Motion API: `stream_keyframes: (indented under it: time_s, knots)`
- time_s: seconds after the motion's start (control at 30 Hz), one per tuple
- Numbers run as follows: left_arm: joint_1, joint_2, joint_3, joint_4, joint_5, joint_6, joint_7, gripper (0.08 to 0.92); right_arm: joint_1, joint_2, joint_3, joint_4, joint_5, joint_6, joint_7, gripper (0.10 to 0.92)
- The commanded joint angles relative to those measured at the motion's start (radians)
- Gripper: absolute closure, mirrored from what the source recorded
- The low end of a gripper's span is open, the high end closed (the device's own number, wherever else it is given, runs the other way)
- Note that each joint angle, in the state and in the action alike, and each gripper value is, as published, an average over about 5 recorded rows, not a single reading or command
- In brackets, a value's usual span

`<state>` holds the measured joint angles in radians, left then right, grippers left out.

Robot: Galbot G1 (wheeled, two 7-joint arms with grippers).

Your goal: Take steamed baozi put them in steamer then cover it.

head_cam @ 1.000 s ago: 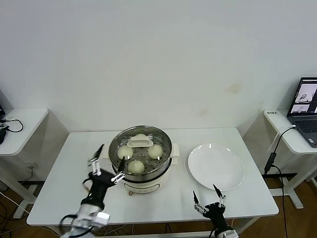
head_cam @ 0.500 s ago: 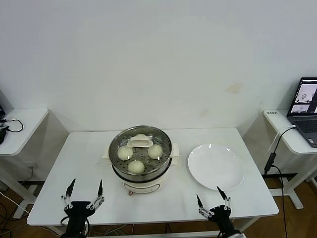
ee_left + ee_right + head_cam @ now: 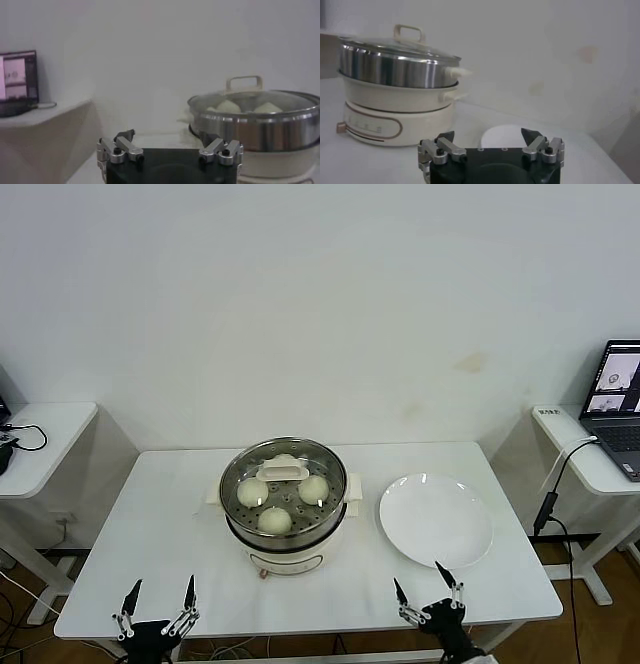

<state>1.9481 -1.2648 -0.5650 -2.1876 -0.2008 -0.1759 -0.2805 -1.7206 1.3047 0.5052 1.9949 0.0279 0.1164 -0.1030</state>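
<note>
The steel steamer [image 3: 285,529] stands mid-table on its cream-white base. The clear glass cover [image 3: 258,469] with its cream handle lies on it. Three white baozi [image 3: 275,520] show through the glass; a fourth may lie under the handle. My left gripper [image 3: 158,599] is open and empty at the front left table edge, well clear of the pot. My right gripper [image 3: 427,589] is open and empty at the front right edge, just before the plate. The covered steamer also shows in the left wrist view [image 3: 260,127] and the right wrist view [image 3: 395,70].
A flat white plate [image 3: 436,520] lies to the right of the steamer, bare; it also shows in the right wrist view [image 3: 507,136]. Side tables stand at far left and far right; a laptop [image 3: 616,406] is on the right one.
My left gripper has drawn back from beside the steamer to the front left table edge and sunk lower. The right gripper has barely shifted. The cover stays on the pot.
</note>
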Motion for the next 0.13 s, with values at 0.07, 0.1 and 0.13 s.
stream_keyframes:
  time_s: [0.07,0.1,0.13]
  knots:
    - [0.030,-0.001,-0.011,0.014,-0.058,0.006,-0.001,0.177,-0.007,-0.013,-0.033,0.029,0.073,-0.072,0.001,0.202]
    - [0.030,-0.001,-0.011,0.015,-0.059,0.009,0.000,0.177,-0.007,-0.013,-0.033,0.032,0.079,-0.076,0.000,0.202]
    - [0.030,-0.001,-0.011,0.017,-0.060,0.012,0.001,0.177,-0.007,-0.013,-0.034,0.034,0.085,-0.078,0.000,0.202]
